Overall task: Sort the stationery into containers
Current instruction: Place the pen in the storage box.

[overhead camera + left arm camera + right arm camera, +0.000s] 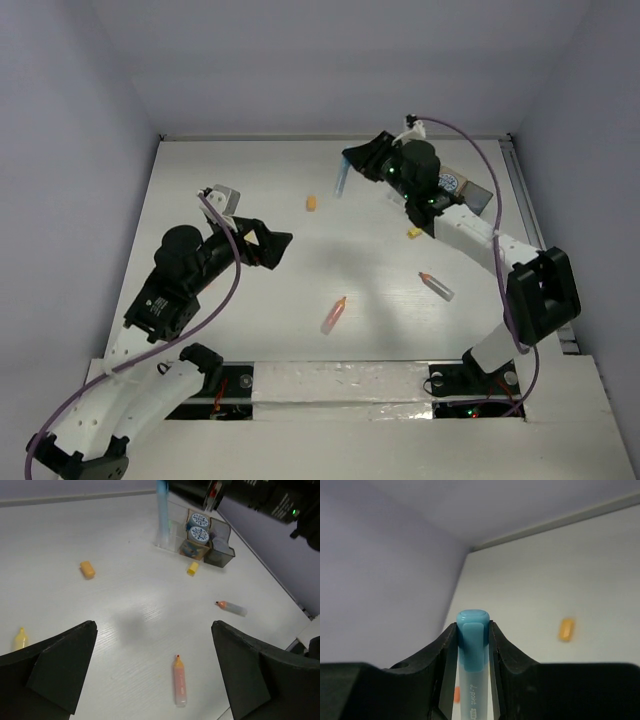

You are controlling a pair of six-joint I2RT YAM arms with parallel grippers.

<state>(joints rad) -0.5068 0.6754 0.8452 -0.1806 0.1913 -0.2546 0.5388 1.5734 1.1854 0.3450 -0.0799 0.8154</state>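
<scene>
My right gripper (472, 626) is shut on a blue-capped pen (472, 645) and holds it upright at the back of the table. In the left wrist view the pen (162, 510) hangs with its lower end at the clear box (172, 536); contact is unclear. Beside that box stands the dark tray (220, 552). My left gripper (153, 626) is open and empty above the table's middle. Below it lies a pink-orange highlighter (179, 681). Also loose are a clear-capped marker (231, 608), an orange eraser (87, 569), a yellow eraser (192, 568) and a small yellow stick (20, 639).
Two jars with blue-white lids (199, 527) stand between the clear box and the dark tray. From above, the containers (470, 192) sit at the back right near the table's edge, partly hidden by my right arm (470, 230). Purple walls enclose the table.
</scene>
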